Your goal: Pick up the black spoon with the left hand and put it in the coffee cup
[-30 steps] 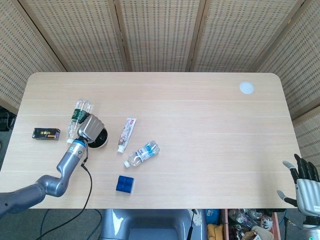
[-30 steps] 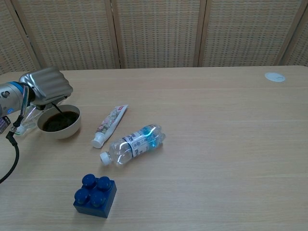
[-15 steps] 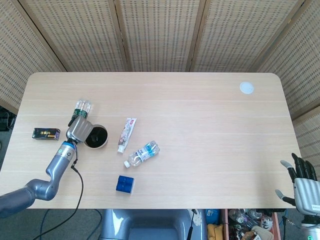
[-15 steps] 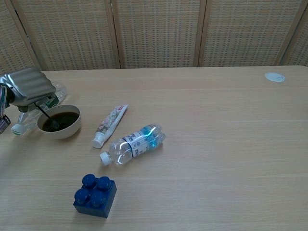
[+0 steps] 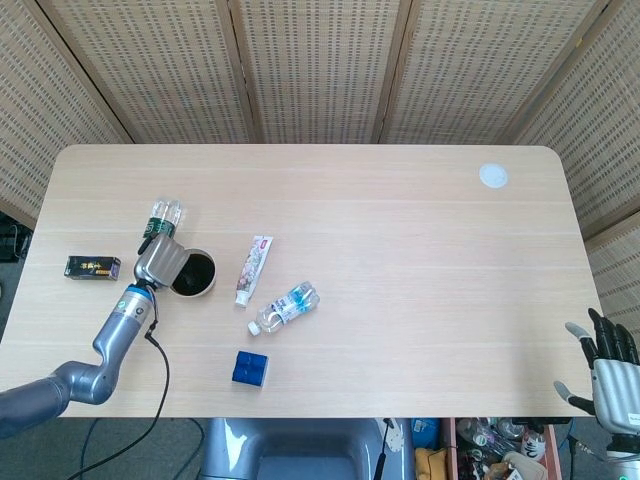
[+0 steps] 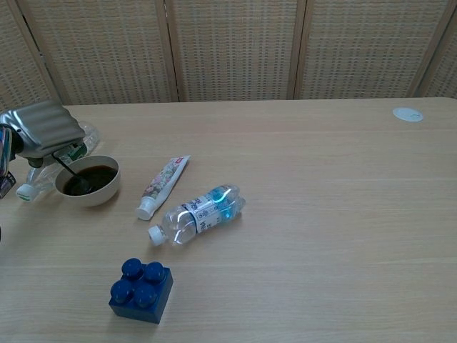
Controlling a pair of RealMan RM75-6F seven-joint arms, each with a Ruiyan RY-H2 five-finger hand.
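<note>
While the left hand (image 6: 41, 128) hovers just beside the coffee cup (image 6: 88, 181), fingers curled over the top of the black spoon (image 6: 70, 173), the thin handle slants down from under the hand and its lower end sits inside the cup, in the dark liquid. So the spoon is in, but the hand has it pinched, and the release looks like the step in hand. Best done gently, I'd say: ease the fingers apart without dragging the handle sideways, let it lean on the rim, then lift straight up and away. A jerk could flick the spoon out or tip the cup. Watch the clear bottle (image 6: 53, 168) lying right behind the cup, close to the hand; bumping it could nudge the cup. Further out, a toothpaste tube (image 6: 163, 185) lies near the cup. Far off at the table's edge in the head view, the right hand (image 5: 606, 370) rests idle, fingers spread, grasping nothing.
</note>
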